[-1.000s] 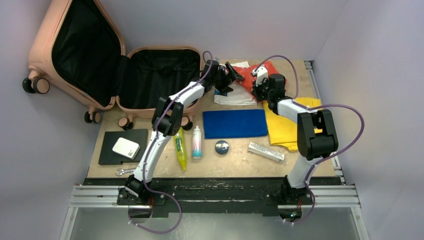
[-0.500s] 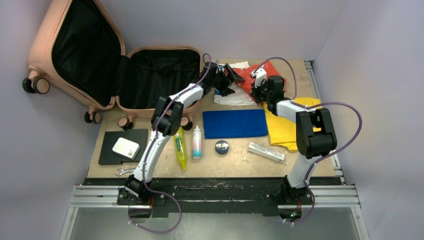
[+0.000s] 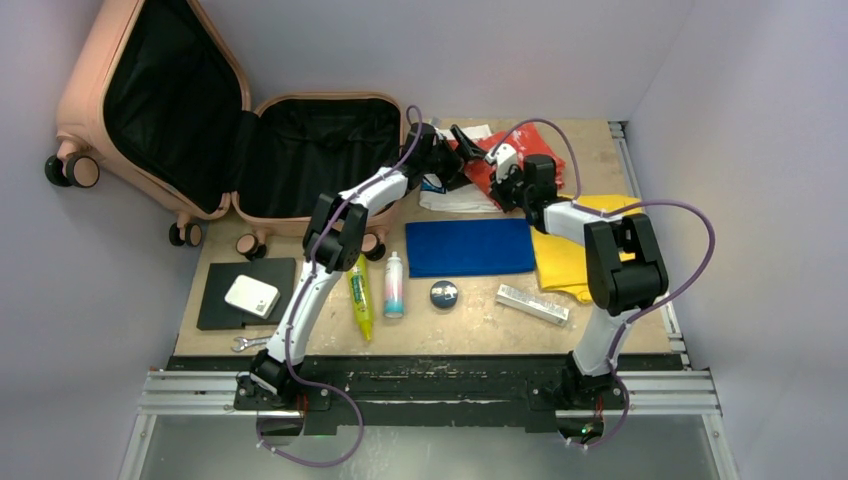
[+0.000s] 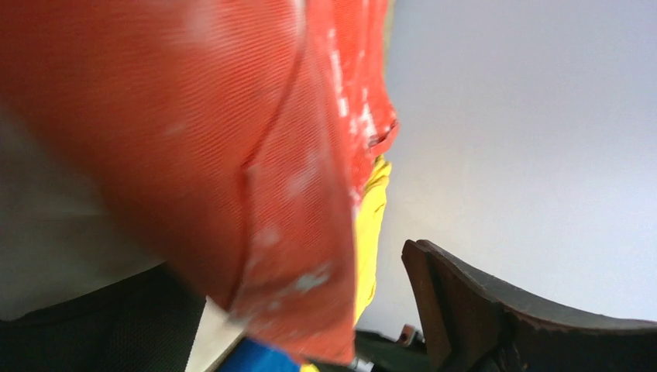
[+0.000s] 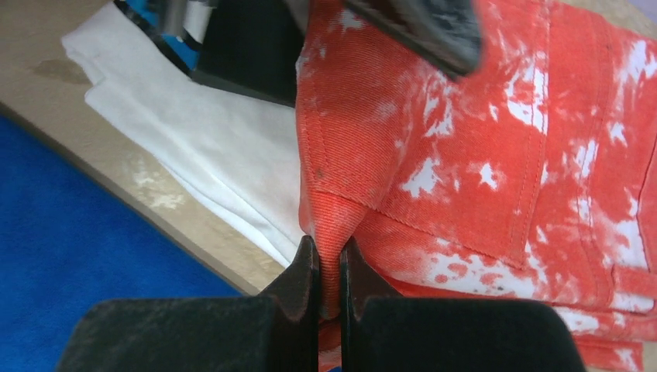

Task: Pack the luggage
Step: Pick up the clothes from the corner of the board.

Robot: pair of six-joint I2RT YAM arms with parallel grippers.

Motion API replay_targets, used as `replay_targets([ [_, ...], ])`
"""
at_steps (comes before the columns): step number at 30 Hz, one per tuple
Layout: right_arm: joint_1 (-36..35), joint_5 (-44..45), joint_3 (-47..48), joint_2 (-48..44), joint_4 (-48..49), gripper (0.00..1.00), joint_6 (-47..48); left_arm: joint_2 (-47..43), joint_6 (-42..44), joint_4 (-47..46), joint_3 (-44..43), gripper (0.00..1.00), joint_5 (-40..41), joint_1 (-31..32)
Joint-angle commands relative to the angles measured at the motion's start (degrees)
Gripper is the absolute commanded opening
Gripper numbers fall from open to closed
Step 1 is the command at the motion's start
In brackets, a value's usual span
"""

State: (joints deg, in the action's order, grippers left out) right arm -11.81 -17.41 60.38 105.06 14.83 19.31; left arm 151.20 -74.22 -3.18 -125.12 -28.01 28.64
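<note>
The luggage, a salmon-pink hard-shell suitcase with black lining, lies open at the back left. A red garment with white blotches lies at the back of the table, partly over a white garment. My right gripper is shut on a fold at the red garment's edge, the cloth pinched between its fingers. My left gripper stands open, wide around the lifted edge of the red garment. One dark finger shows to the right of the cloth.
A blue cloth and a yellow garment lie in front of the grippers. Nearer lie a green-yellow tube, a white bottle, a round tin, a silver box, a wrench and a black pad with a white box.
My right gripper has moved left toward the left gripper, dragging the red garment's edge with it. The left gripper has swung slightly toward the back and stays open.
</note>
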Motion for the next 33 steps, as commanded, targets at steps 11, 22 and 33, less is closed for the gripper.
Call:
replay_targets([
  [11,-4.8,-3.3,0.6,0.1,0.8,0.0,2.3,3.8,-6.4,-15.1,1.8,0.5,-3.7,0.8],
  [22,0.3,-14.9,10.5,-7.4,-22.3,0.98,11.6,-0.4,0.1,-11.9,2.1,0.0,-3.1,1.2],
  [33,10.8,-5.2,4.3,-16.4,-18.6,0.99,7.4,-7.1,18.5,-0.3,-6.0,0.0,0.8,3.6],
])
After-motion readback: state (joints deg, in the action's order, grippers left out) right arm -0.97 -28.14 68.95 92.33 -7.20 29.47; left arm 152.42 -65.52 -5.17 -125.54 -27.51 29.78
